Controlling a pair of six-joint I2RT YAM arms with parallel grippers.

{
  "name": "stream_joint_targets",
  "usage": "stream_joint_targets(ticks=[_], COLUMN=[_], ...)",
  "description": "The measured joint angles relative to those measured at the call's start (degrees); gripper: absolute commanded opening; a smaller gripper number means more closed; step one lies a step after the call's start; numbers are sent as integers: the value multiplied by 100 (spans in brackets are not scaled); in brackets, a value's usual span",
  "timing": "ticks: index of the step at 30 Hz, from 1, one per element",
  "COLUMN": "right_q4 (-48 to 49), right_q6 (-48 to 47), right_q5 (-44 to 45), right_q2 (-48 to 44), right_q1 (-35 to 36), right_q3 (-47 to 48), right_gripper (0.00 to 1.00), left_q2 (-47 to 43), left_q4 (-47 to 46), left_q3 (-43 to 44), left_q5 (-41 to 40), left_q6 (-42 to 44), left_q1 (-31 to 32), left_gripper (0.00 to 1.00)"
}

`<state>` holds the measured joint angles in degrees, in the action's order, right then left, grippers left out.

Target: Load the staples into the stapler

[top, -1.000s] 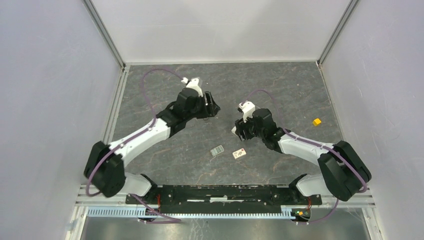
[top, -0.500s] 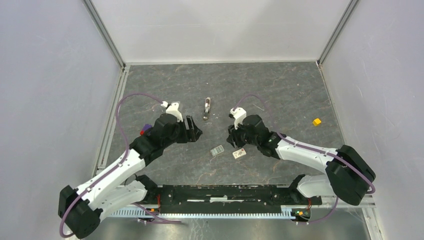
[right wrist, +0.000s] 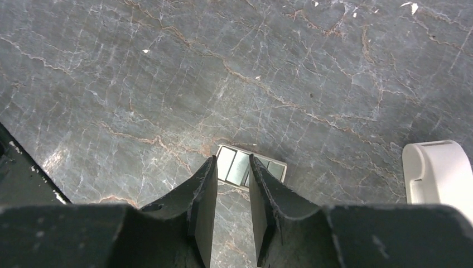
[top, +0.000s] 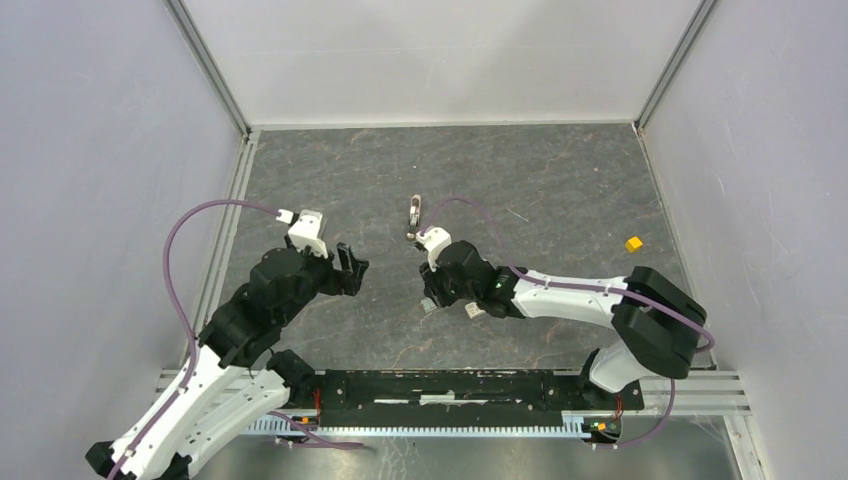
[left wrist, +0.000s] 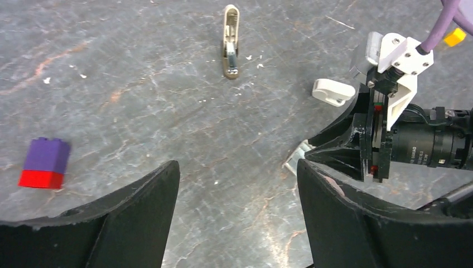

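1. Two claws were over the dark stone tabletop (top: 560, 180), the right one low & the left one high, w/ the stapler (top: 414, 215) lying farther back, about midway betw. them & apart from both.
2. Staples: grey strip (right wrist: 276, 169) lay flat on the tabletop right at the right claw (right wrist: 232, 162). The fingers (right wrist: 203, 192) were only narrowly apart, w/ the strip showing in the gap & wider than it. Couldn't tell if the tips touched it.
3. Left claw (left wrist: 237, 167) was spread wide, holding nothing, aimed toward the stapler from the near left.
4. Left wrist view: stapler pale, end-on, lying long-ways away from the cam. The right claw sat at the right edge w/ the strip at its tips.
5. White rounded piece (left wrist: 333, 92) lay just beside the right claw.
6. Purple-over-red block (left wrist: 44, 163) sat on the tabletop off to the left, well apart from the strip.
7. Yellow cube (top: 633, 243) sat far right, well apart from everything else.
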<state>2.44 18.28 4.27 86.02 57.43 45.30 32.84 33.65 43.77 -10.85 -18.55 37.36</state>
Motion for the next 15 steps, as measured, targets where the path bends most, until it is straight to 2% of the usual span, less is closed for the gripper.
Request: stream_joint_targets(ticks=[7, 15], right_q4=[-164, -450], right_q6=[37, 35], right_q5=[240, 433], right_q2=[553, 758], right_q1=[157, 216], right_q3=[345, 411], right_gripper=[34, 34], left_q2=[-439, -737], left_q4=[190, 225], left_q3=[-101, -109], left_q5=[-310, -503], left_q6=[415, 476], left_q1=[0, 0], left_gripper=[85, 85])
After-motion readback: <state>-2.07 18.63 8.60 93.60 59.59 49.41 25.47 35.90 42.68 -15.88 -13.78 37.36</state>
